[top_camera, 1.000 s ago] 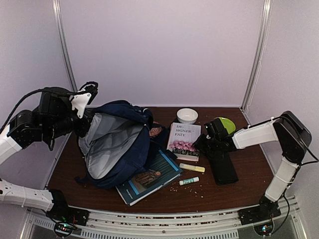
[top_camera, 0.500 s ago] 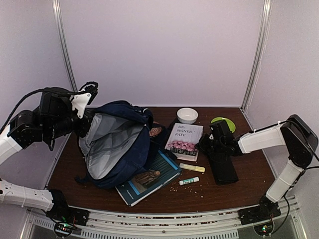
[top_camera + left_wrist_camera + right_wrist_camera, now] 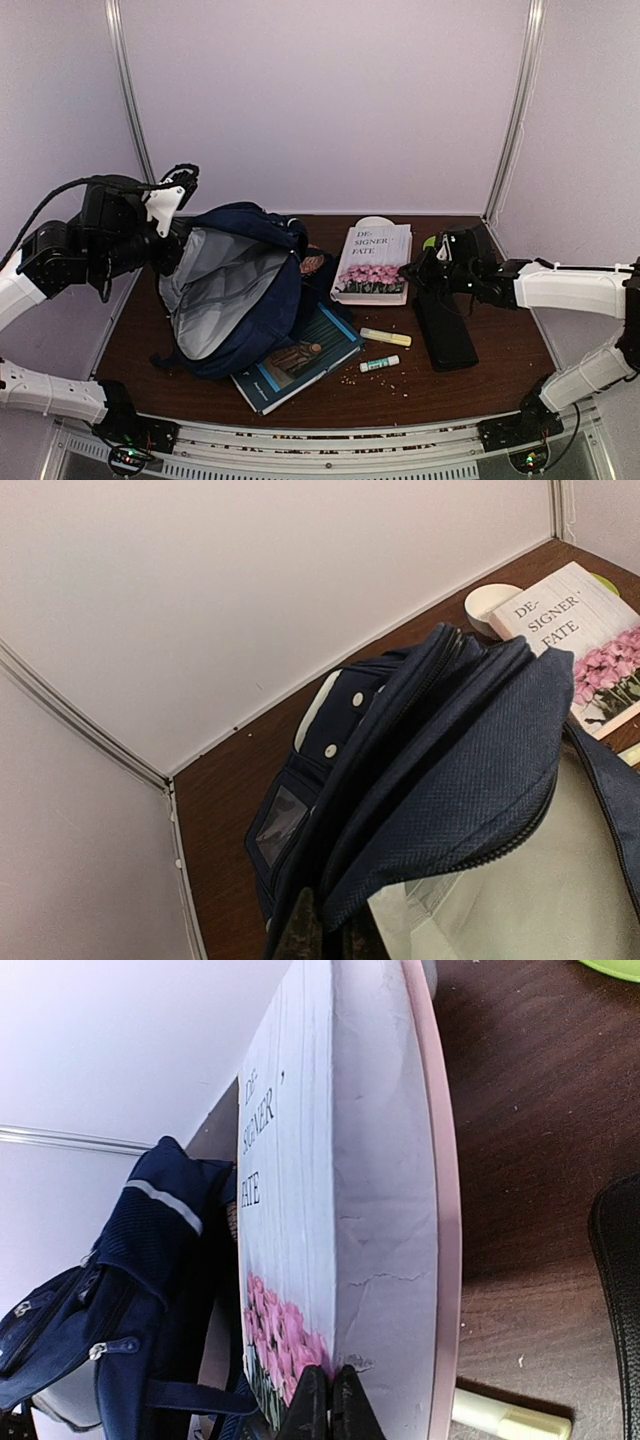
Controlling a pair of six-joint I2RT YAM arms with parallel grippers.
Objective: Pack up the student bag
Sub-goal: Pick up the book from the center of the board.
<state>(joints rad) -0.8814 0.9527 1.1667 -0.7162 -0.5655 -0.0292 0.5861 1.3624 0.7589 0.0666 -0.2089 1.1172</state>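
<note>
Room: pale lilac walls close in three sides of a dark wooden table [image 3: 480,385].
Bag [image 3: 235,300]: navy and by far the biggest item, on the table's left half. Its mouth gapes open, grey lining shows, and the far rim is held up.
Bag handling: it looks soft and floppy, and probably light while unfilled. The mouth would likely sag shut if released, so the firmer zip rim is the place to hold. A strap would only swing.
Blue book [image 3: 300,360]: flat near the front edge, partly under the bag.
White book [image 3: 373,262]: right of the bag, toward the back edge. It appears raised on the side the right gripper holds.
Case [image 3: 445,335]: black and flat, on the right half, near the white book.
Left gripper [image 3: 170,245]: at the back-left corner, closed on the bag's rim with fabric pinched between its fingers.
Right gripper [image 3: 331,1392]: fingers pressed almost together on the white book's right side, pinching what looks like the cover edge.
Bowl [image 3: 487,602]: white, at the back edge, mostly hidden behind the white book.
Highlighter [image 3: 385,337]: yellow, in front of the white book.
Glue stick [image 3: 380,364]: just nearer the front edge than the highlighter.
Crumbs [image 3: 375,378]: scattered near the glue stick.
Risk: a thin side-edge pinch may let the white book slip or swing.
</note>
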